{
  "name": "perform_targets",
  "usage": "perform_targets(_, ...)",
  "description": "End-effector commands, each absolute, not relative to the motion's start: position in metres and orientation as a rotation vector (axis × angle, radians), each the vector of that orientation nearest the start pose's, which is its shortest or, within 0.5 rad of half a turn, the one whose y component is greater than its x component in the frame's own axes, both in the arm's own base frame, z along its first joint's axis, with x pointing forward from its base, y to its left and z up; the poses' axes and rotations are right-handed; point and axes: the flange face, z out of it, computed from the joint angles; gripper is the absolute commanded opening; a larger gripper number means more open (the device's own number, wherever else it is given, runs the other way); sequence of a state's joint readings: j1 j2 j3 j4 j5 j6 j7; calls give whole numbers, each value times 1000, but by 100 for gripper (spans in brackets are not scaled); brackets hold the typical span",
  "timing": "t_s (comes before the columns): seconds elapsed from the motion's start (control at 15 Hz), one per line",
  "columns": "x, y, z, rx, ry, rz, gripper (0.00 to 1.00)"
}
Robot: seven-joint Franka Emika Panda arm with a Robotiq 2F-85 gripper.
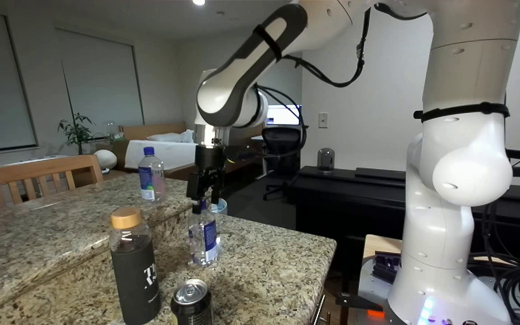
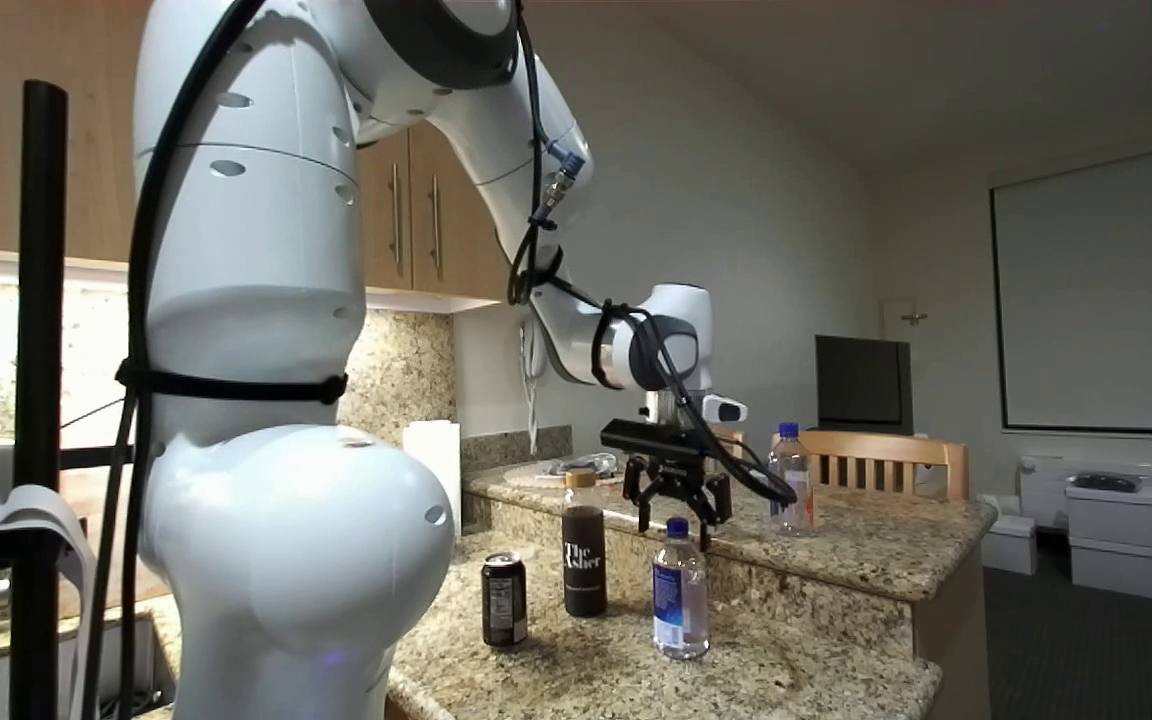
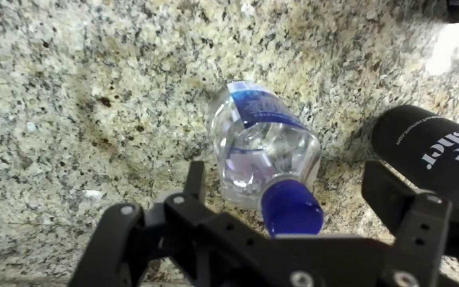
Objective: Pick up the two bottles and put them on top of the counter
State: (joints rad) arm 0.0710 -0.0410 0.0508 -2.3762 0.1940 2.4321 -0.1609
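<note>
Black jointed metal gripper (image 3: 287, 183), fingers (image 3: 196, 179) wide, near squarish blue-labelled clear-plastic bottle (image 3: 265, 145); tip depth hard to judge. Likely light, squeezable; best gripped gently at shoulder.

Pale walls (image 1: 377, 117) rise behind a bed (image 1: 178, 150), office chair (image 1: 279, 139) and lit monitor (image 1: 278, 117).

Bottles (image 1: 203, 241) (image 1: 152, 178) upright, separate counter tiers (image 1: 273, 262) (image 1: 57, 225)

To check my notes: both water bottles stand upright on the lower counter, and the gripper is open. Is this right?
No: one water bottle stands on the raised counter, as both exterior views show; the other bottle is on the lower counter.
</note>
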Motion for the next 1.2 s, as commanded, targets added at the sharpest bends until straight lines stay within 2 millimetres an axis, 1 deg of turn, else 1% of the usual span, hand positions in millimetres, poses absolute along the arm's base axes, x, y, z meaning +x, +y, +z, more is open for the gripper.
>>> perform_targets(0.0,476,69,340,-2988,-266,-318,100)
perform_targets(0.2,475,76,338,-2990,-306,-432,100)
perform_targets(0.27,478,80,336,-2988,-321,-452,100)
perform_targets(0.47,480,85,335,-2980,-326,-460,100)
perform_targets(0.53,481,86,333,-2986,-320,-430,100)
perform_targets(0.6,480,85,333,-2991,-315,-419,94)
perform_targets(0.67,479,83,333,-3001,-303,-401,73)
perform_targets(0.73,479,82,333,-3006,-302,-390,69)
perform_targets(0.8,480,79,333,-3020,-295,-379,69)
perform_targets(1.13,482,71,333,-3054,-318,-357,35)
